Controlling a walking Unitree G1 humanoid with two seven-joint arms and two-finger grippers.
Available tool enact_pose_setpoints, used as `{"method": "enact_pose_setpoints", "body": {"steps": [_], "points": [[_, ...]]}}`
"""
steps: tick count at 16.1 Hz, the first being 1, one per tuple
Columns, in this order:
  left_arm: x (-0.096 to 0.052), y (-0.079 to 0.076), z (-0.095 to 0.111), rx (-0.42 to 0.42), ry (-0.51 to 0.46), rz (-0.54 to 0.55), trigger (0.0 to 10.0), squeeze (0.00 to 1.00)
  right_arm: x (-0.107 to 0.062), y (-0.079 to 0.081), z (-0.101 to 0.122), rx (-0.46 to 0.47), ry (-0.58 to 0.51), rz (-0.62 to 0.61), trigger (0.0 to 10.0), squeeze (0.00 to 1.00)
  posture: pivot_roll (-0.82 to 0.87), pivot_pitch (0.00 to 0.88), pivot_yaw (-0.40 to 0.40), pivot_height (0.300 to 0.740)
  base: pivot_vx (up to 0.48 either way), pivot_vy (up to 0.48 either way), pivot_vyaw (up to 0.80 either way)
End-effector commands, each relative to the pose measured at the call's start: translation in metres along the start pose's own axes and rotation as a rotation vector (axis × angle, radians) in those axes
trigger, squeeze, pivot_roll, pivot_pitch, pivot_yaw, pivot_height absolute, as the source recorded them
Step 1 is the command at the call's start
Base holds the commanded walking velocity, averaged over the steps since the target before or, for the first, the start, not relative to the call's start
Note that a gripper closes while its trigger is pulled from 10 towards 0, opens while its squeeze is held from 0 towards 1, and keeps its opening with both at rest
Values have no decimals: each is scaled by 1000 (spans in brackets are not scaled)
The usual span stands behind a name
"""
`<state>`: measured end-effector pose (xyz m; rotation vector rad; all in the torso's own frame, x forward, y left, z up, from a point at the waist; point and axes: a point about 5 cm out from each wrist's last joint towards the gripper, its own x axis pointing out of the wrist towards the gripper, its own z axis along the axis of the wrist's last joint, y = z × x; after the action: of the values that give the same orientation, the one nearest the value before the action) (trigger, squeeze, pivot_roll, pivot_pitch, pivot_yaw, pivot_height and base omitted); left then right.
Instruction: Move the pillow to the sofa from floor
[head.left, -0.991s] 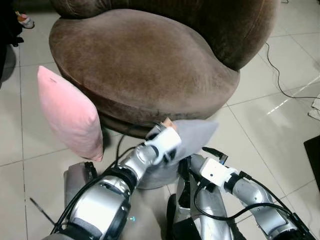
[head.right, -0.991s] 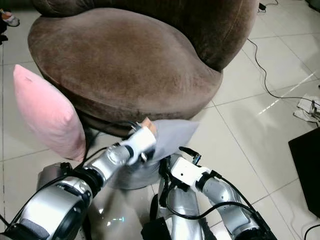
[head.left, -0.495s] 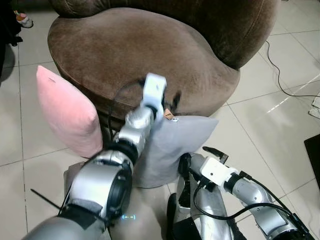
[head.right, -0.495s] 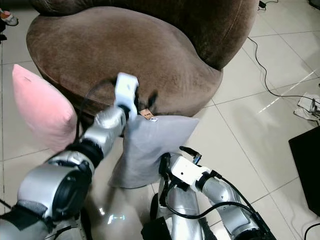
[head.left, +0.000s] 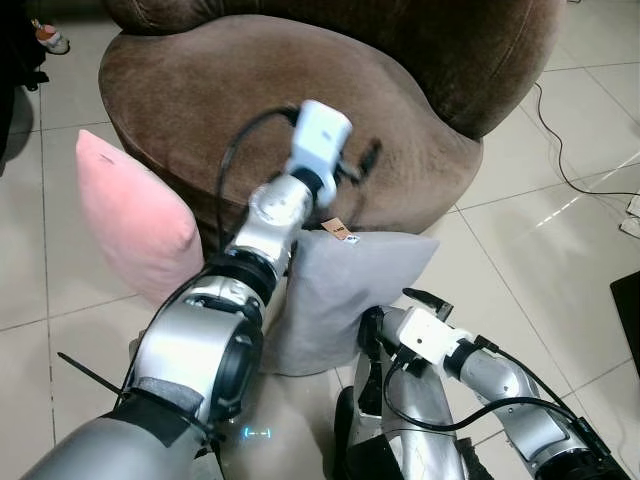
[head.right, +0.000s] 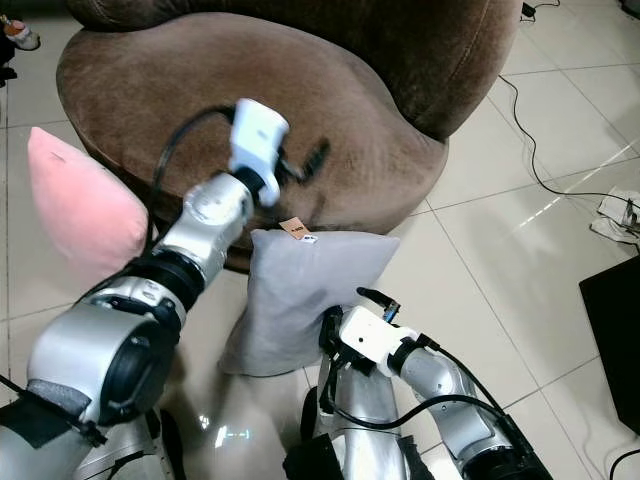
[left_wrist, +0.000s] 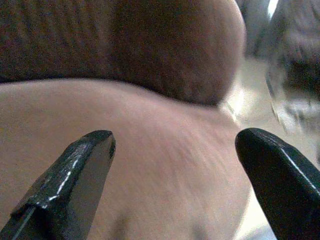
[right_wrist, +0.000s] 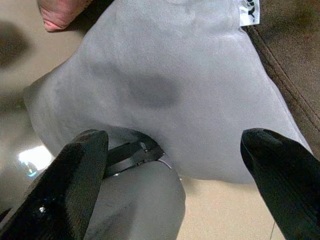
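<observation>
Grey pillow stands on edge on tiled floor, leaning against front of brown sofa; top corner w/ small tag touching sofa's lower front edge. Seen from head cams it sits at approx 6 o'clock of sofa seat, not yet on it. Nothing gripping it.

Left gripper raised above pillow, over front of sofa seat, at approx 12 o'clock from pillow's tagged corner. Fingers spread wide in left wrist view, w/ brown sofa fabric between them; holding nothing.

Right gripper low, near robot's body, at approx 5 o'clock of pillow. Right wrist view: fingers parted wide, grey pillow seen between them; contact w/ pillow can't be told. Holding nothing.

Pink pillow on floor at approx 9 o'clock of grey pillow, propped against sofa's front-left side; apart from grey one, left arm between them in head views.

Black cable runs across tiles at approx 3 o'clock of sofa.
</observation>
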<state>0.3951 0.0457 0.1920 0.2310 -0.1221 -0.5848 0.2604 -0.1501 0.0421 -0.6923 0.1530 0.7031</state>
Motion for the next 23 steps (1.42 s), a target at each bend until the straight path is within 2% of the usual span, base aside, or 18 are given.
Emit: {"method": "enact_pose_setpoints", "body": {"steps": [1,4,7,8,10,12,15,18,19,20,22,23], "points": [[-6,-13,-26,72,134,-61,10000,0,-3,5,-7,9,29,14,10000,0,-126,240,-176,474,0,0,0],[-18,-11,-51,138,265,-101,10000,0,-5,9,-8,20,29,11,10000,0,-135,251,-160,474,0,0,0],[-29,-13,-73,134,362,-97,10000,0,-8,15,-8,32,30,13,10000,0,-153,264,-162,474,0,0,0],[-33,-18,-80,102,388,-93,10000,0,-15,17,-11,34,39,17,10000,0,-178,276,-179,474,0,0,0],[-36,-24,-87,60,419,-96,10000,0,-22,17,-15,29,55,23,10000,0,-193,281,-193,474,0,0,0],[-38,-30,-93,65,455,-133,10000,0,-30,15,-18,23,67,27,10000,0,-213,289,-208,474,0,0,0],[-42,-27,-95,204,549,-289,10000,0,-32,16,-16,30,71,19,10000,0,-207,305,-188,474,0,0,0],[-47,-22,-100,292,611,-345,10000,0,-29,19,-9,42,47,-2,10000,0,-205,327,-142,474,0,0,0],[-51,-22,-104,362,664,-404,10000,0,-29,18,0,44,23,-34,10000,0,-218,356,-89,474,0,0,0],[-52,-22,-105,382,676,-417,10000,0,-30,17,2,46,17,-43,10000,0,-218,356,-89,474,0,0,0],[-56,-21,-110,446,725,-455,10000,0,-35,14,14,57,-1,-107,10000,0,-243,390,-12,474,0,0,0],[-57,-21,-110,452,731,-459,10000,0,-36,14,16,60,-2,-116,10000,0,-245,394,-2,474,0,0,0]]}}
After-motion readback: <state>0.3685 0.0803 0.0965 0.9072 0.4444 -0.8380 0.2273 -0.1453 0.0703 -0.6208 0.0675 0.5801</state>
